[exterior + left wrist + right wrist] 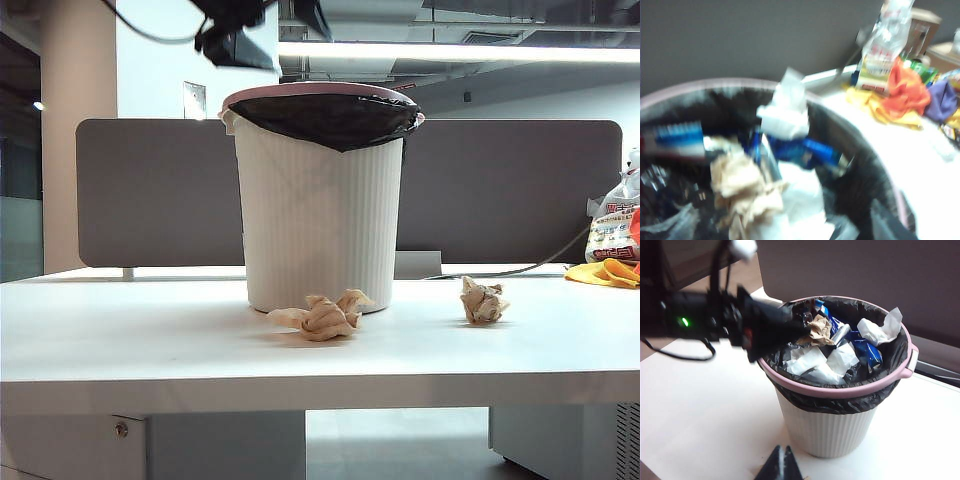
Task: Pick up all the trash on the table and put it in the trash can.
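So at this point the left gripper (238,40) was hanging right over the mouth of the trash can (320,220), pointing nearly level across it. From the right wrist camera, the left gripper's (802,329) dark fingers blended into the bag, so I honestly couldn't tell whether they were spread or pinched. One tan paper wad (821,330) sat right at its tip, on top of the junk already in the can. Touching the fingers or lying loose, couldn't say. The left wrist view was pretty blurry, but it looked at a slant into the can (690,85), and that same wad (742,187) was directly below the hand, next to white tissue (787,112) and some blue wrappers (810,150).

The right gripper (780,462) was parked high with its two fingertips pressed together and nothing between them. The can (830,435) stood just ahead of those tips.

The other two bits of trash were well below the left gripper, down on the table (150,330). A second wad (325,315) lay right against the foot of the can on the camera side. A third wad (482,300) sat off towards the right arm's side, clear of the can.

Way past that one, at the table's edge, there was a printed plastic bag (612,230) with an orange-yellow cloth (605,272) under it. A grey divider panel (160,190) ran behind everything.
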Motion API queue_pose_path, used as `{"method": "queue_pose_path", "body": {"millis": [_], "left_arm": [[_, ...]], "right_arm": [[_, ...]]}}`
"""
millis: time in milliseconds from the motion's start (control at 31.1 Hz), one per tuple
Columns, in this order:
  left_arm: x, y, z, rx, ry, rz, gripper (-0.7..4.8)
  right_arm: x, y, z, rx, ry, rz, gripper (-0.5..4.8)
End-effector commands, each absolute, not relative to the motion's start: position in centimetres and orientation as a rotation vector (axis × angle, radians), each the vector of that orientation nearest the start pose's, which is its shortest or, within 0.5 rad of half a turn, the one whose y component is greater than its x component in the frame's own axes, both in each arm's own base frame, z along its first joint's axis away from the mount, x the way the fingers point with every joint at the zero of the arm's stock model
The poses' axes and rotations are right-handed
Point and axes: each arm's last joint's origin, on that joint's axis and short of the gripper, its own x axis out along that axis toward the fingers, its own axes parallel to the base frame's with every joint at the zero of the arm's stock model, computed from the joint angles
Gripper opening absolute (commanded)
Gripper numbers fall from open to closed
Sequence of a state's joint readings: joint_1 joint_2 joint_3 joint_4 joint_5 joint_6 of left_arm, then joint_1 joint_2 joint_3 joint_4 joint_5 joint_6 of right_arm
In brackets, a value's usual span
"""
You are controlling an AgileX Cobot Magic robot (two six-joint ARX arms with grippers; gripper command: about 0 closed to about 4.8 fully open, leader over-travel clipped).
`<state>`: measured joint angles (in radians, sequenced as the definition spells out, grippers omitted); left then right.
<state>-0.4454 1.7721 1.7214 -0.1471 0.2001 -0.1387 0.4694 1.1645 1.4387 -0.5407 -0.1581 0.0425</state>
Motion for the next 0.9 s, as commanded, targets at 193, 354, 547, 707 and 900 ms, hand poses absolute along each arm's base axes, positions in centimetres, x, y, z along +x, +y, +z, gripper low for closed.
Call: {"method": "queue_pose_path", "body": {"millis": [193,354,547,707,900], "left_arm": [[31.7,-16.0,44.5,-0.107,0.271,-0.666,4.79],[28.3,-15.6,43.9,-0.066,0.505,-0.685,4.79],[27.2,-17.1,40.6,0.02,0.692,-0.707,4.79],[27.1,-19.3,35.5,0.07,0.74,-0.67,4.79],[27.3,-21.6,29.6,0.071,0.736,-0.633,4.79]], "right_arm": [[19.4,10.3,44.5,-0.051,0.297,0.622,-0.07],[18.6,10.0,44.9,-0.054,0.273,0.631,-0.07],[18.3,10.1,44.0,-0.052,0.359,0.68,-0.07],[17.9,10.0,43.5,-0.05,0.369,0.685,-0.07],[17.8,10.6,41.2,-0.087,0.477,0.713,-0.07]]}}
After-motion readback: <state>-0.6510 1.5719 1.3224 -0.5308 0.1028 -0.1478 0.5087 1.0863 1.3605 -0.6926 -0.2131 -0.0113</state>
